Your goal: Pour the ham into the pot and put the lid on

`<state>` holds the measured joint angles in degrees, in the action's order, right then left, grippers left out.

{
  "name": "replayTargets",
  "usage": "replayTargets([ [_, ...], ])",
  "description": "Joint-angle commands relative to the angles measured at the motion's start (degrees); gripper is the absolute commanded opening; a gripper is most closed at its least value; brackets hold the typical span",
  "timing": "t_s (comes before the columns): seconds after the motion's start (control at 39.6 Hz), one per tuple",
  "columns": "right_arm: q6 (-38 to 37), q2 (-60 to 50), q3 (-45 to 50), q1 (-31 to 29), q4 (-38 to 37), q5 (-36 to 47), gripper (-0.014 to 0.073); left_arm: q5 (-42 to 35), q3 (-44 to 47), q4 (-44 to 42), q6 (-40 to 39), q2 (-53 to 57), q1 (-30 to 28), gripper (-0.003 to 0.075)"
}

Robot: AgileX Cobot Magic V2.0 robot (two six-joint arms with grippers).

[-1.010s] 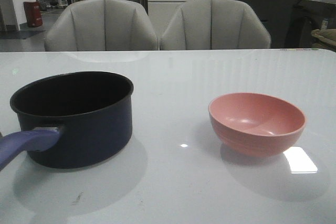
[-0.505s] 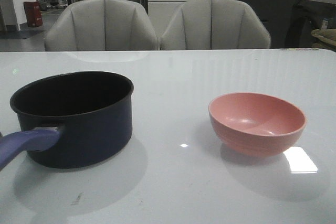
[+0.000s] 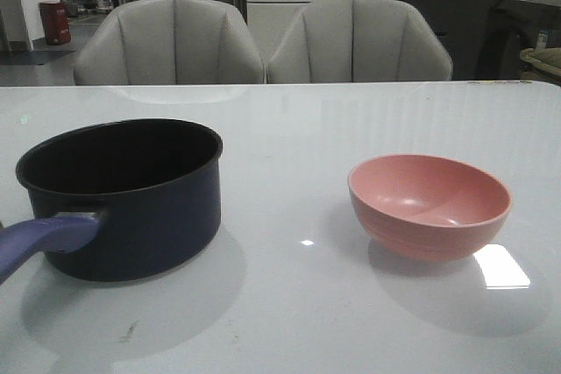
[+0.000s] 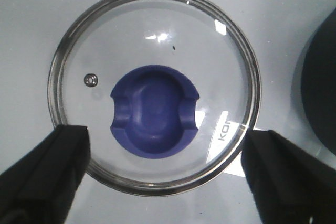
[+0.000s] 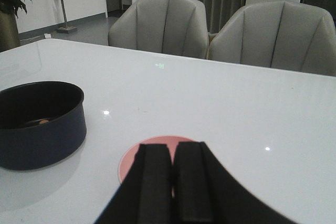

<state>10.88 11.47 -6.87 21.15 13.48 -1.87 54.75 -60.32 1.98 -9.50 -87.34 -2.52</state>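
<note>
Dark navy round saucepan stands upright on the glossy white table, on the robot's left; its long purplish-blue handle points toward the robot and leftward. An orange ham piece lies inside. Empty pink bowl sits upright, well apart to the right. Round glass lid with steel rim lies flat beside the saucepan, blue knob upward. Left gripper is spread wide over the lid, holding nothing. Right gripper is closed, fingers together, empty.
</note>
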Motion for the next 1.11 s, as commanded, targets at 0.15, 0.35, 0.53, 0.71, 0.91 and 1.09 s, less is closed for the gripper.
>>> replayTargets([
  [0.15, 0.2, 0.4, -1.6, 0.0, -0.1, 4.5, 0.0147, 2.4, -4.7, 0.4, 1.5, -4.3, -0.1, 0.0619],
  [0.35, 0.2, 0.4, -1.6, 0.0, -0.1, 4.5, 0.0147, 2.2, -5.4, 0.2, 2.7, -8.3, -0.1, 0.0617],
  [0.53, 0.2, 0.4, -1.6, 0.0, -0.1, 4.5, 0.0147, 2.6, -6.2, 0.2, 3.3, -11.2, -0.1, 0.0617],
  [0.71, 0.2, 0.4, -1.6, 0.0, -0.1, 4.5, 0.0147, 2.5, -6.2, -0.2, 3.3, -12.8, -0.3, 0.0586],
  [0.91, 0.2, 0.4, -1.6, 0.0, -0.1, 4.5, 0.0147, 3.0, -6.2, -0.2, 3.3, -14.6, -0.3, 0.0503],
  [1.09, 0.2, 0.4, -1.6, 0.0, -0.1, 4.5, 0.0147, 3.3, -6.2, -0.2, 4.1, -14.8, -0.3, 0.0408],
])
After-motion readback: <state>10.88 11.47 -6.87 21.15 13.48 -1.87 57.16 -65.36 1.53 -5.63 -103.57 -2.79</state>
